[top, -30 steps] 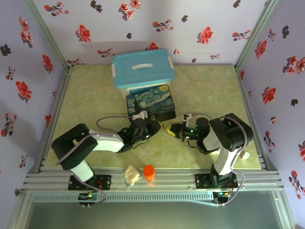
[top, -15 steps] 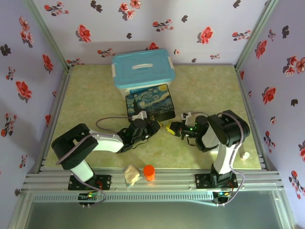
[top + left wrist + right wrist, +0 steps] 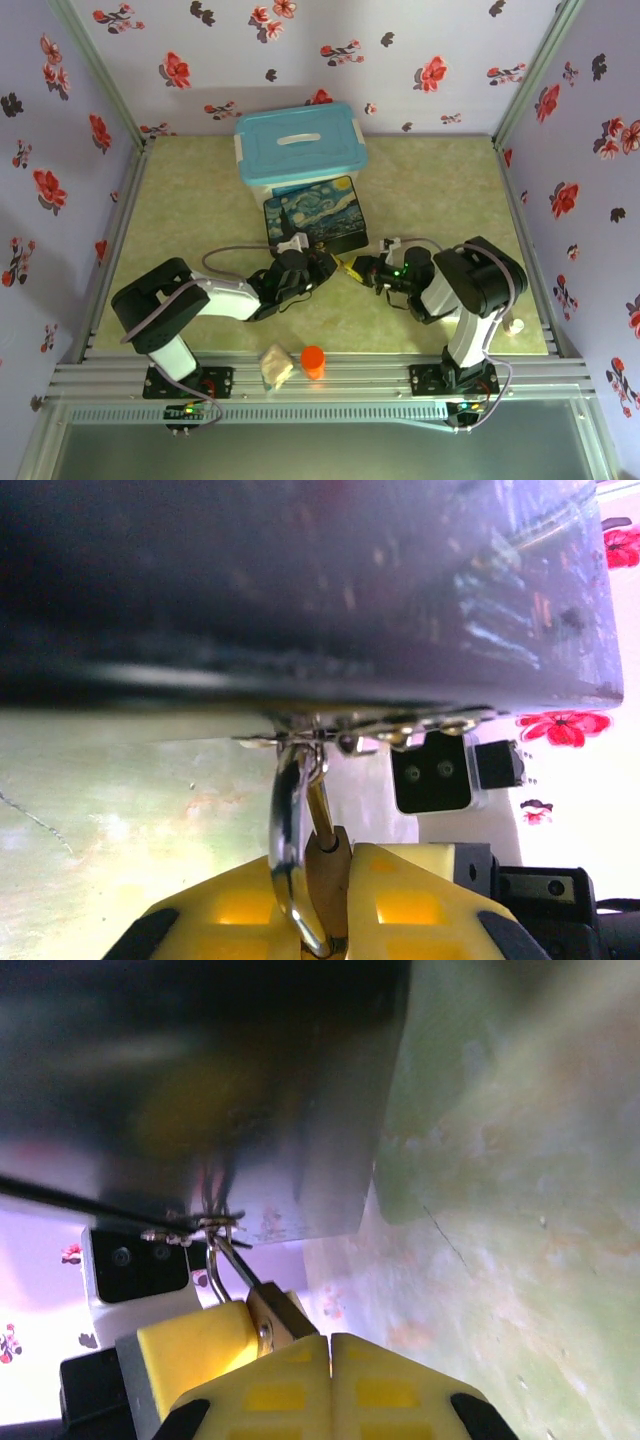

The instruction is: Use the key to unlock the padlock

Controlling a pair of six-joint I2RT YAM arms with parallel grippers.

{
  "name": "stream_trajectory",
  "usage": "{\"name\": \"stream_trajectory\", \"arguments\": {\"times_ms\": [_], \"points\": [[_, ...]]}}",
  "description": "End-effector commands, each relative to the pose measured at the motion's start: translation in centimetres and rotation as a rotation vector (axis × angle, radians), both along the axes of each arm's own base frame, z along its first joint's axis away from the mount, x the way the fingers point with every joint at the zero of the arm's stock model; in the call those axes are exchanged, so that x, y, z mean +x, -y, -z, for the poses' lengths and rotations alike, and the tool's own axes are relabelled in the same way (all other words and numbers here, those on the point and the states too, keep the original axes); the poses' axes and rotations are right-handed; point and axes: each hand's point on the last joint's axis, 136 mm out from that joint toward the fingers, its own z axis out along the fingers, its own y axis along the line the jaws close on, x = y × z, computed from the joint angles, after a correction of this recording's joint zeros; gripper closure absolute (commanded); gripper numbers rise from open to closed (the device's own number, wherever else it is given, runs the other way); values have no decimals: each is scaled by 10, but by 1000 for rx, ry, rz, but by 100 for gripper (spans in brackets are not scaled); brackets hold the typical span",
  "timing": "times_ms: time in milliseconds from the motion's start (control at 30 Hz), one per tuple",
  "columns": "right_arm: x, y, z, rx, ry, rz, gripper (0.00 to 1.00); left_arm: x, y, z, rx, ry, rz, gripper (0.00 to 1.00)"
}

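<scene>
Green table [image 3: 430, 180] enclosed by floral walls [image 3: 400, 60]. Left jaws pinch the brass body of the padlock [image 3: 325, 880], whose shackle hangs from the clasp [image 3: 345, 742] on the near face of the painted box [image 3: 312, 215]. Right jaws, pressed together, lie just right of the padlock.

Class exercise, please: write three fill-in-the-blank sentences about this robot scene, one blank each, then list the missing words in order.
1. The storage bin behind the painted box has a ____ lid.
2. The left gripper is clamped on the brass ____, which hangs from the painted box's front.
3. The small upright cylinder is coloured ____.
Missing words: blue; padlock; orange.
</scene>
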Motion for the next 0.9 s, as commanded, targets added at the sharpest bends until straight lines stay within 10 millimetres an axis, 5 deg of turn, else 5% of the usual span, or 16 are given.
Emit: {"name": "stream_trajectory", "arguments": {"times_ms": [0, 267, 433, 867], "points": [[13, -5, 2, 2, 5, 15, 100, -12, 29, -59, -217, 78, 96, 100], [3, -26, -19, 32, 44, -4, 100, -14, 32, -51, -187, 64, 112, 100], [-2, -23, -31, 51, 36, 86, 100, -15, 33, -33, -115, 23, 120, 100], [-25, -31, -5, -10, -42, 183, 100, -15, 38, 0, -61, -34, 126, 100]]}}
